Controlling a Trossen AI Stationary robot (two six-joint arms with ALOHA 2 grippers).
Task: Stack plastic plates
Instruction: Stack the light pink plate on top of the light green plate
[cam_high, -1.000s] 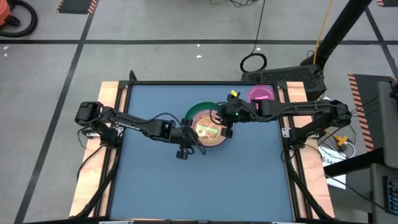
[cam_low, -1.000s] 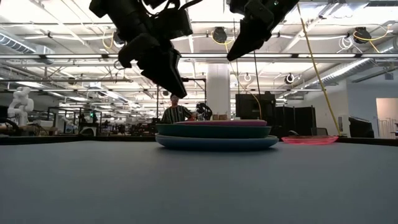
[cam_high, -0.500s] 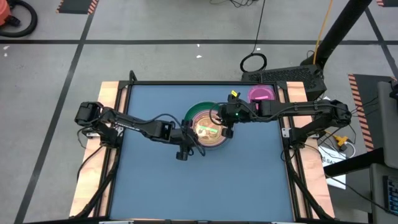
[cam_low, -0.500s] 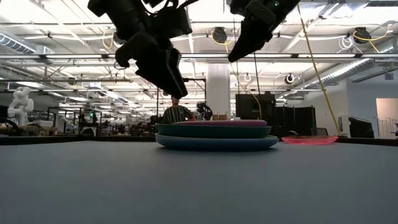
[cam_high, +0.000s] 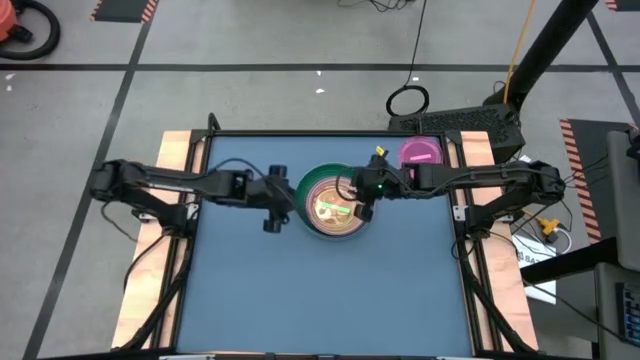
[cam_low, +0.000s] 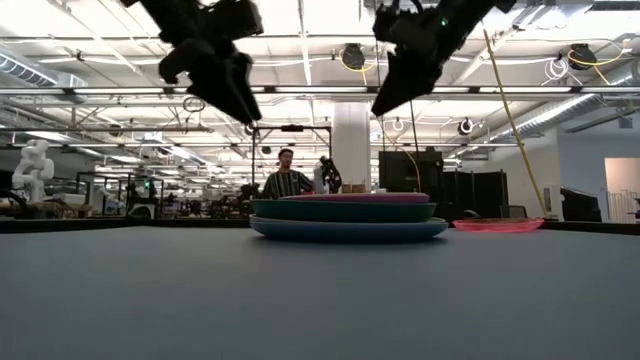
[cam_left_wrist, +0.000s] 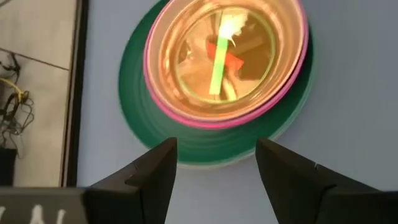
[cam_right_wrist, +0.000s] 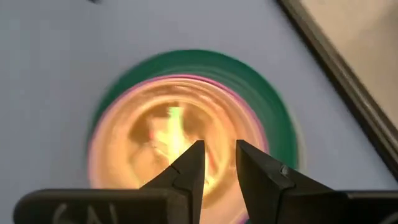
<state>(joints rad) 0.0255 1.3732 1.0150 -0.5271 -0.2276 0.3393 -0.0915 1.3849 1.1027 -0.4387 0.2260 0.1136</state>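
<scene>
A stack of plastic plates (cam_high: 335, 205) stands in the middle of the table: a blue one at the bottom (cam_low: 348, 230), a dark green one (cam_left_wrist: 143, 118) on it, then a pink-rimmed one (cam_left_wrist: 186, 115) and a translucent one (cam_left_wrist: 224, 56) on top. A single pink plate (cam_high: 420, 152) lies flat at the far right. My left gripper (cam_left_wrist: 214, 162) hangs open in the air to the left of the stack, nothing between its fingers. My right gripper (cam_right_wrist: 217, 158) hovers over the stack's right part, its fingers a narrow gap apart and holding nothing.
The blue table top (cam_high: 330, 300) has free room on its near half. Wooden side rails (cam_high: 175, 160) run along both sides. In the low view a person (cam_low: 285, 180) sits in the room far behind the table.
My left gripper has risen and drawn back from the stack's near-left rim toward the table's left edge. The stack has kept its place. My right gripper has stayed over the stack.
</scene>
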